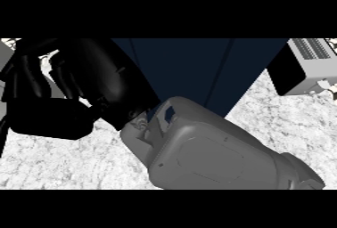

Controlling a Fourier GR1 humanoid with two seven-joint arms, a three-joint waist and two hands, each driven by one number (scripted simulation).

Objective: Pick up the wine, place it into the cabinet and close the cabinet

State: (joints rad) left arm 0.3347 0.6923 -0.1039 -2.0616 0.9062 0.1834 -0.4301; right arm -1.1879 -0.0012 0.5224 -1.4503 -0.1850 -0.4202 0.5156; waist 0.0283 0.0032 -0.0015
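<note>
Cabinet: dark navy, flat-fronted.
Top centre of head view; two thin vertical seams down its face; open or closed cannot be told.

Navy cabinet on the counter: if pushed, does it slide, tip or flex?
Probably stiff: the cabinet shows flat, straight-edged panels. Likely heavy and hard to tip, as it looks bulky beside the appliance. Its smooth faces may be slippery.
</note>
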